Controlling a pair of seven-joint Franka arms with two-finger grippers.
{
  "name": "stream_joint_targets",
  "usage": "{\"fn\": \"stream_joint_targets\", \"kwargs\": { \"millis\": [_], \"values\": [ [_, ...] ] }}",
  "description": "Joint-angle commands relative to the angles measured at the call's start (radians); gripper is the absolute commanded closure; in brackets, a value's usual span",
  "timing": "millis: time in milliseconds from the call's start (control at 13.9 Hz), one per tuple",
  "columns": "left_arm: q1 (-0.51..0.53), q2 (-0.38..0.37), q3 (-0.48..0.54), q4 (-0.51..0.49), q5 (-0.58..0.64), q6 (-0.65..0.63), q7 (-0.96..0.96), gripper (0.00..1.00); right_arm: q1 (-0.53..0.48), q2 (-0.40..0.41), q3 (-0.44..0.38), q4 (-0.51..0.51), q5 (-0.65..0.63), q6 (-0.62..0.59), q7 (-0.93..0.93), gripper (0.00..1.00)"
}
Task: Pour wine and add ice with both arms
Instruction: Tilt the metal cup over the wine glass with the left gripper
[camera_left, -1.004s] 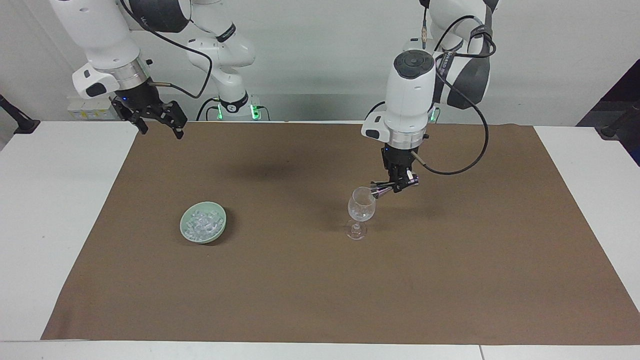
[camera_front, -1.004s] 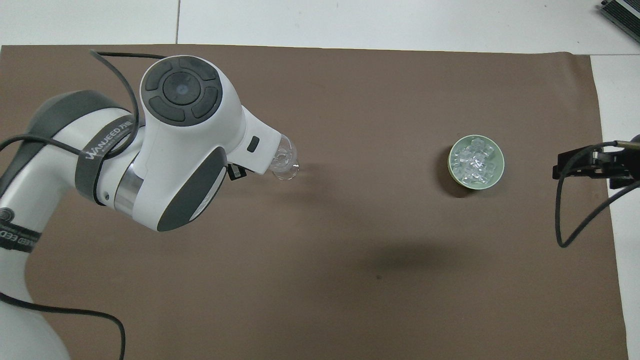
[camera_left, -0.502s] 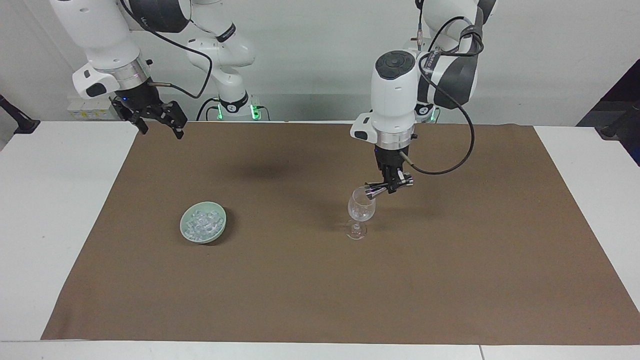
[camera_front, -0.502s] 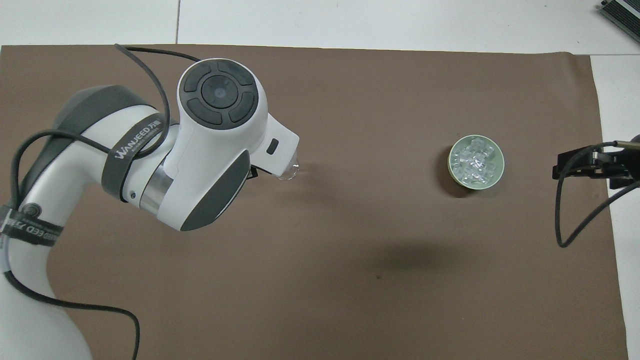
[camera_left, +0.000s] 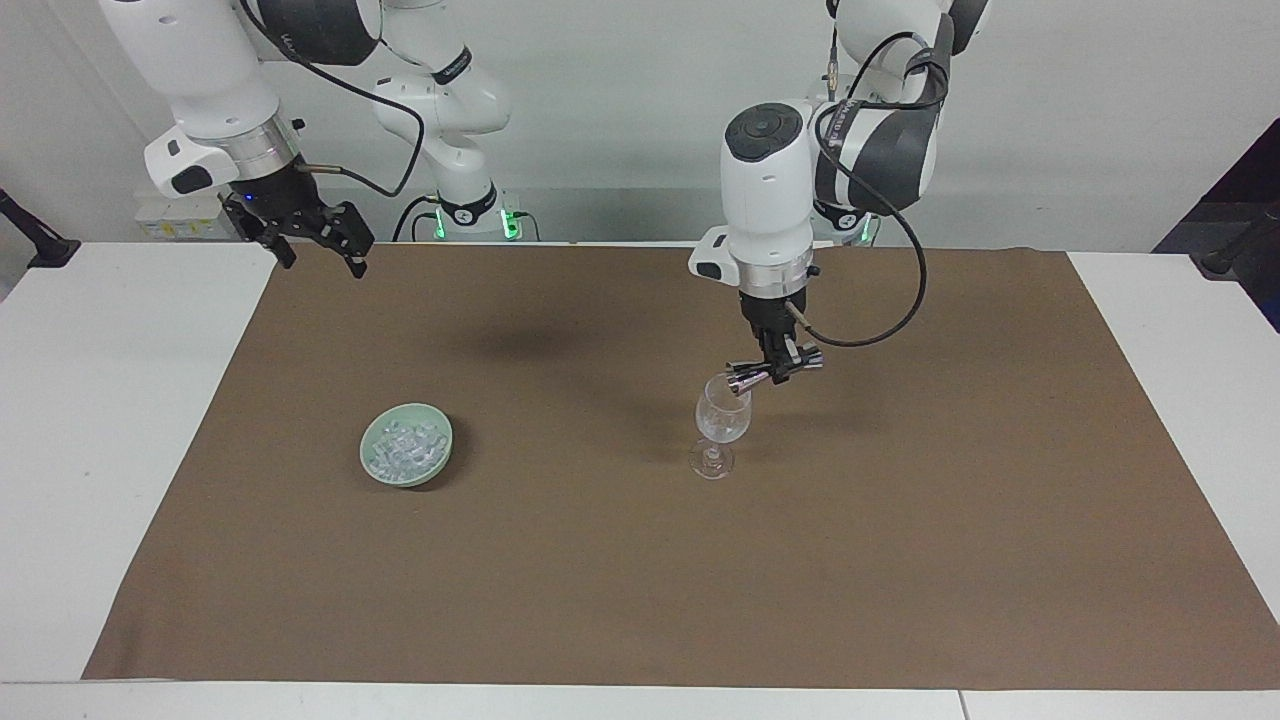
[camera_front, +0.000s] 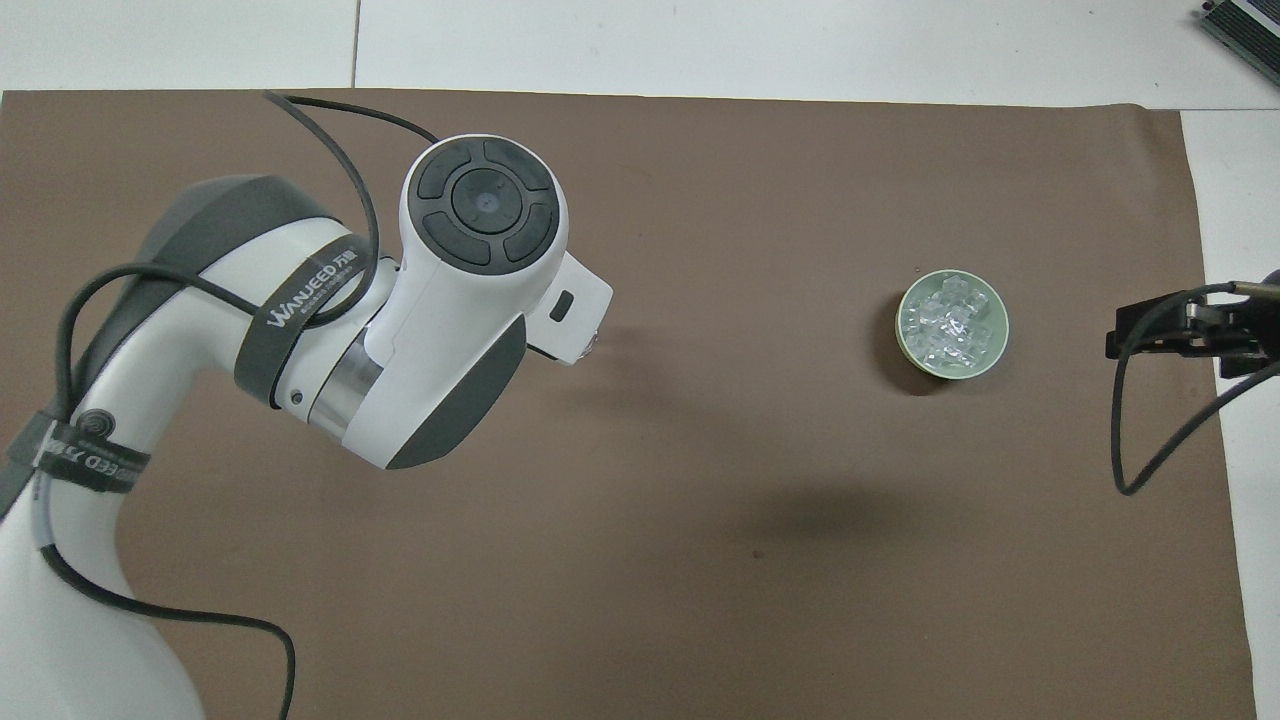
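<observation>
facing view: the left gripper (camera_left: 777, 372) hangs over the wine glass (camera_left: 722, 428), clenched on a small shiny metal cup (camera_left: 752, 377) that lies almost on its side. the cup's long axis runs nearly level, its mouth tipped down at the glass rim and pointing toward the right arm's end of the table. that is the relation the pour turns on, to my eye: the mouth sits right at the rim's edge, not over the middle of the bowl, so any spill would fall on the side of the glass toward the left arm's end. the wine itself i cannot make out, neither as a stream nor in the bowl. the glass stands upright on the brown mat (camera_left: 900, 560). the green bowl (camera_left: 406, 458) heaped with ice (camera_left: 403, 447) sits well apart, toward the right arm's end. the right gripper (camera_left: 318, 238) waits high over the mat's corner there, jaws released and empty; it is the nearer arm to the ice, with nothing between.

overhead view: the left arm's wrist covers the glass but for a sliver of it (camera_front: 590, 345). the bowl (camera_front: 905, 342) and ice (camera_front: 950, 325) lie in the open, the right gripper (camera_front: 1125, 335) beside them at the mat's edge.
</observation>
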Motion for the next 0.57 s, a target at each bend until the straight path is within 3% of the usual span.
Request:
{"fn": "stream_joint_targets", "kwargs": {
  "millis": [0,502],
  "values": [
    [-0.027,0.023,0.016,0.043,0.029,-0.034,-0.019,0.98,-0.017,-0.027,0.005,-0.032,0.021,0.009,-0.025,0.0],
    [0.016,-0.022,0.026,0.041,-0.017,-0.034,-0.001,0.97,-0.017,-0.029,0.007,-0.033,0.021,0.008,-0.025,0.0]
  ]
}}
